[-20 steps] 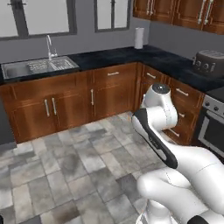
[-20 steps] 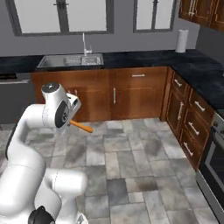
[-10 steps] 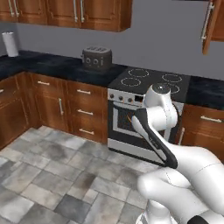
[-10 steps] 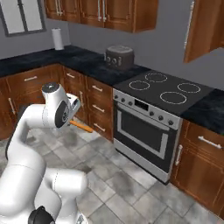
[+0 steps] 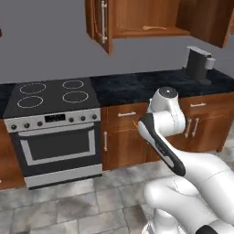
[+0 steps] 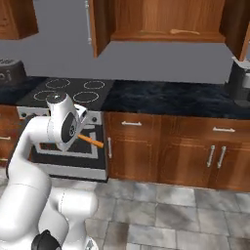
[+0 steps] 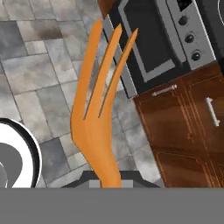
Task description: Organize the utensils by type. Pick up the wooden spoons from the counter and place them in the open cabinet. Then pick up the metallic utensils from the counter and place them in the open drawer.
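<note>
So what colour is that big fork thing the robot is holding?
The fork is plain orange all over. It shows best in the hand view, with its three prongs pointing away.

The fork point(image 7: 98, 113) looks like smooth orange wood, matt. The cabinets point(image 6: 176, 151) are brown wood with a light gloss and metal handles. The counter point(image 5: 151, 84) is dark speckled stone. The oven point(image 5: 55, 141) front is grey metal. The floor point(image 6: 195, 215) is rough grey stone tiles.
</note>
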Robot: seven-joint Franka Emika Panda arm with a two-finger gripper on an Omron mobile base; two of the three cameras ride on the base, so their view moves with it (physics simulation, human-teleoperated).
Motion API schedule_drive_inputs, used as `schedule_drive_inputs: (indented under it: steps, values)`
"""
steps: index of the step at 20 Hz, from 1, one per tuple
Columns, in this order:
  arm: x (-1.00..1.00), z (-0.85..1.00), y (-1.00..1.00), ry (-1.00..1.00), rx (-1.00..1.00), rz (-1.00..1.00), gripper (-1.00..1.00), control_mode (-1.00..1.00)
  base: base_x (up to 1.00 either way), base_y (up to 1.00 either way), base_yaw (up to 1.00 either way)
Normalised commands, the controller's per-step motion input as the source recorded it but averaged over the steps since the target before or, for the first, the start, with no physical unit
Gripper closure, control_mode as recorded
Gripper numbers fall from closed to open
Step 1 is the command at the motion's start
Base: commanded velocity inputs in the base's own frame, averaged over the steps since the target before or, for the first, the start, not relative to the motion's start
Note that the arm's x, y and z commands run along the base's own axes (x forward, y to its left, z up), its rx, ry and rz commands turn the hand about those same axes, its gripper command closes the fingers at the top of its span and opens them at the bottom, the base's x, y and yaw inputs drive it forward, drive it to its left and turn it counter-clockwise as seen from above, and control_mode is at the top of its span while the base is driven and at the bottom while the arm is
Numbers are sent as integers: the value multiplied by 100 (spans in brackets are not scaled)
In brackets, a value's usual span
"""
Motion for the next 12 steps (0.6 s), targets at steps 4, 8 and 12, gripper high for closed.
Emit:
schedule_drive_inputs:
  steps: [4,8,12]
  values:
    - [0,0,0,0,0,0,100,100,0,0,-100]
    - [0,0,0,0,0,0,100,100,0,0,-100]
    - [0,0,0,0,0,0,100,100,11,0,-99]
